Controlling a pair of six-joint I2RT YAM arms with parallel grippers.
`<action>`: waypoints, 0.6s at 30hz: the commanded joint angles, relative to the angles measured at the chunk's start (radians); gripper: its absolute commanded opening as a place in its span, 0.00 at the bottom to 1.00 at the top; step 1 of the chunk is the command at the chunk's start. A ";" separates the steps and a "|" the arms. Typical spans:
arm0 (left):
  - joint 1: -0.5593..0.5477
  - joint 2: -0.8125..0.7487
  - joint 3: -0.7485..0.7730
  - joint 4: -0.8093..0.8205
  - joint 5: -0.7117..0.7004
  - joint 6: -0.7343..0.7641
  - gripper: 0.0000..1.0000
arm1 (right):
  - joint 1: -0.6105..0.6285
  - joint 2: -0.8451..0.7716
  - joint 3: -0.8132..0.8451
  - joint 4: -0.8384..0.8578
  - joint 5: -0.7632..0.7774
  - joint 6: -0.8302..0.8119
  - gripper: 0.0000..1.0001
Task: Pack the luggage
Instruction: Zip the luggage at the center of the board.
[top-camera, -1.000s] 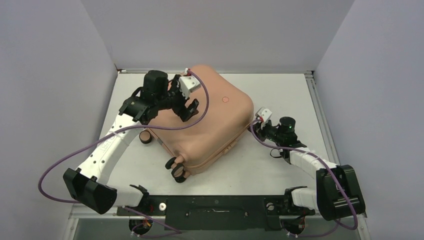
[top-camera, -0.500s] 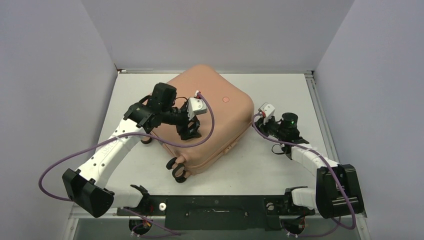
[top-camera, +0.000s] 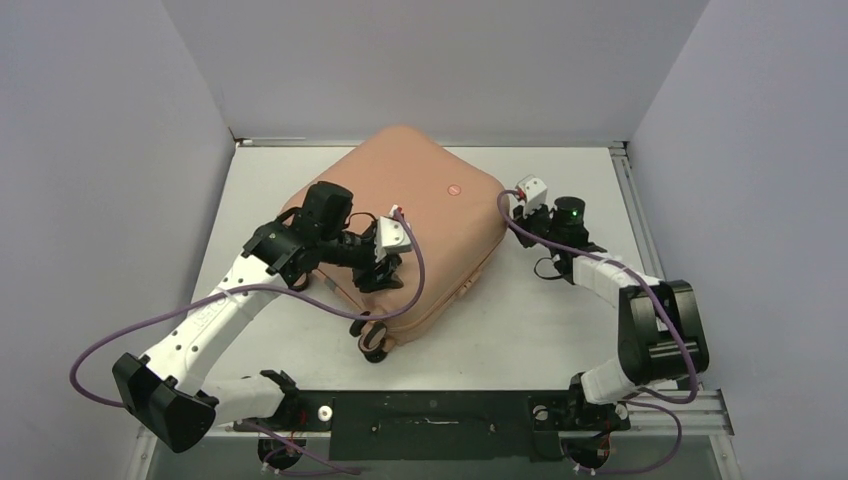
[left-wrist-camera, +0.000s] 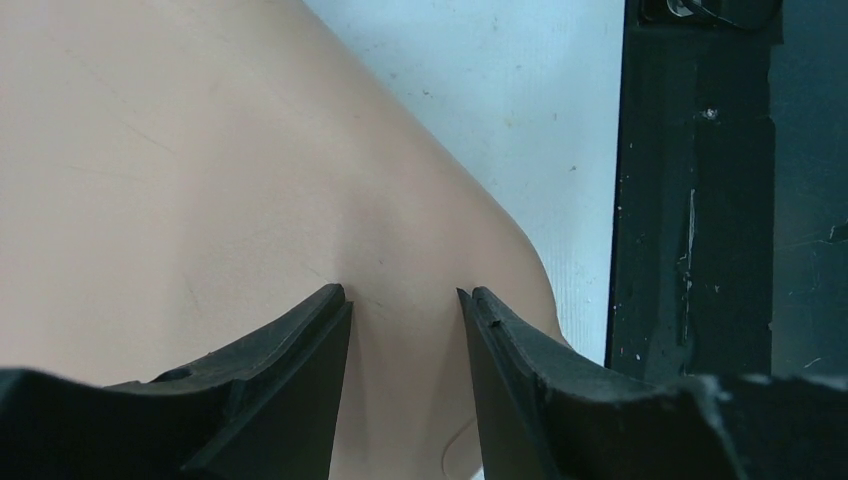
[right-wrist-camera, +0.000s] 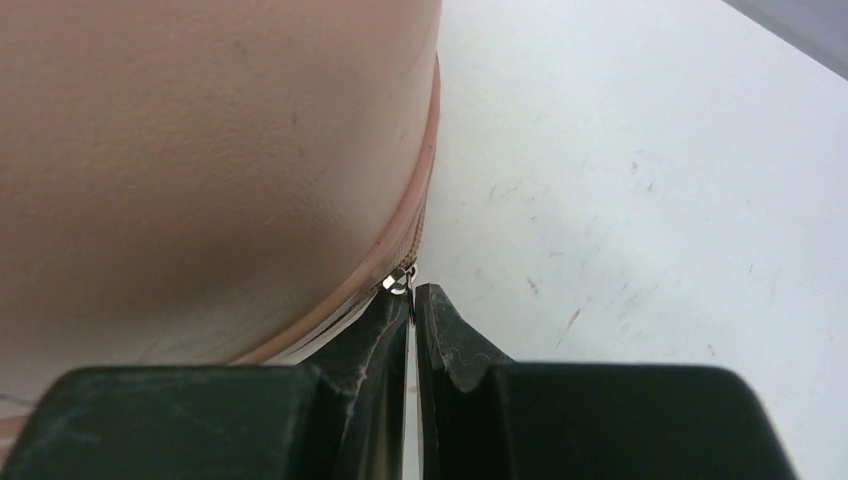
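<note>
Black left gripper (top-camera: 378, 272): over the near-left part of the shell, tips on or just above the pink surface. The jaws are spread with a clear gap and nothing between them.
Left change: a second ago it hung over the middle of the shell with wider jaws. It has swung nearer and to the right, and the gap has narrowed.
Luggage (top-camera: 440, 225): closed and lying flat in the middle of the table (top-camera: 570, 320), logo dot (top-camera: 453, 188) facing up, wheels (top-camera: 375, 345) toward the near edge. It has turned slightly and its near end sits a little further right.
Zipper seam (right-wrist-camera: 425, 190): runs along the luggage's right side, just above the table.
Right gripper (top-camera: 507, 210): fingers pressed together at that seam, pinching the small metal zipper pull (right-wrist-camera: 398, 283) at their tips.
Right change: it has travelled along the right side toward the far end.
Meaning: packing looks to be at the zipping stage. The right arm is likely drawing the pull round while the left comes down to steady the shell. How much seam is left unzipped cannot be told.
</note>
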 joint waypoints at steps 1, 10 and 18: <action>-0.003 0.020 -0.056 -0.108 -0.065 0.058 0.44 | -0.041 0.118 0.123 0.117 0.228 -0.002 0.05; 0.082 0.033 0.061 0.224 -0.469 -0.201 0.50 | -0.025 0.123 0.124 0.203 0.172 -0.026 0.05; 0.295 0.206 0.255 0.481 -0.759 -0.450 0.67 | -0.034 0.152 0.235 0.061 0.244 -0.022 0.56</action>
